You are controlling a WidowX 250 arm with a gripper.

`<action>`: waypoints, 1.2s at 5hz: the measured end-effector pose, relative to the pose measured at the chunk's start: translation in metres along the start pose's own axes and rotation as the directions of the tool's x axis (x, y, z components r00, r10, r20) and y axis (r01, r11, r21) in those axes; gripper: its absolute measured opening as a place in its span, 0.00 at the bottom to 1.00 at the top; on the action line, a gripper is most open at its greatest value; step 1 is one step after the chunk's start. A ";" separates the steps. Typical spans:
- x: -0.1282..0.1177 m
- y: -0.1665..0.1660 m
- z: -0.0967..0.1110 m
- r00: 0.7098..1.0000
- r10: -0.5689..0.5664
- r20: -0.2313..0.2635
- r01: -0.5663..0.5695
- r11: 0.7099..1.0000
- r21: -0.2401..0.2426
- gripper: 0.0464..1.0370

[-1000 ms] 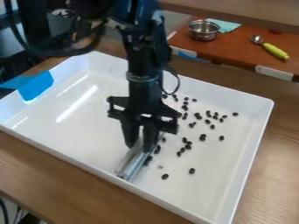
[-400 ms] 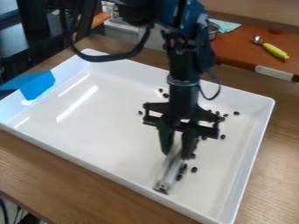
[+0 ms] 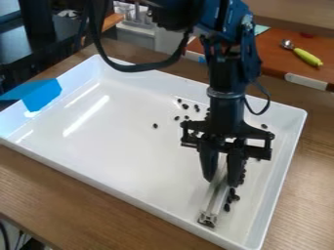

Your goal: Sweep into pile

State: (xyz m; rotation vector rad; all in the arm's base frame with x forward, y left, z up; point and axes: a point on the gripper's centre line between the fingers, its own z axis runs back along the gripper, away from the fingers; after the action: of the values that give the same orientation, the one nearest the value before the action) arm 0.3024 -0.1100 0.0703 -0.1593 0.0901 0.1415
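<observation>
tool [image 3: 221, 181] grips bar [image 3: 212, 206], some beans [image 3: 235, 197] just beside both.

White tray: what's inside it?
Small dark bean-like pieces, some scattered, some lined up beside a pale bar held by the gripper. The arm and gripper cover part of the tray; pieces hidden there can't be counted.

A light brown wood-grain table [image 3: 85, 195] spans the foreground. Beyond, on a reddish-brown wooden surface [image 3: 277, 61], lies a metal scoop with a yellow-green handle [image 3: 308, 57]; a pale teal cloth [image 3: 261, 29] shows farther back. Bright blue tape [image 3: 44, 96] is at left.
</observation>
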 end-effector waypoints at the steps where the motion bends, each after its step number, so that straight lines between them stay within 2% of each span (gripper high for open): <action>1: 0.021 0.042 0.011 1.000 0.017 0.021 -0.016 0.998 -0.065 0.29; 2: 0.037 0.081 0.044 0.996 0.059 0.073 -0.048 0.989 -0.139 0.29; 3: 0.047 0.106 0.086 0.988 0.070 0.135 -0.047 0.985 -0.167 0.29; 4: 0.055 0.142 0.114 0.984 0.068 0.163 -0.044 0.988 -0.145 0.29; 5: 0.066 0.163 0.104 0.990 0.049 0.132 -0.043 0.998 -0.049 0.29; 6: 0.077 0.173 0.090 0.989 0.041 0.144 -0.050 0.997 0.060 0.29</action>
State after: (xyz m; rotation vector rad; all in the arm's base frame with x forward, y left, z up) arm 0.3600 0.0838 0.1250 -0.0832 -0.0447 0.1954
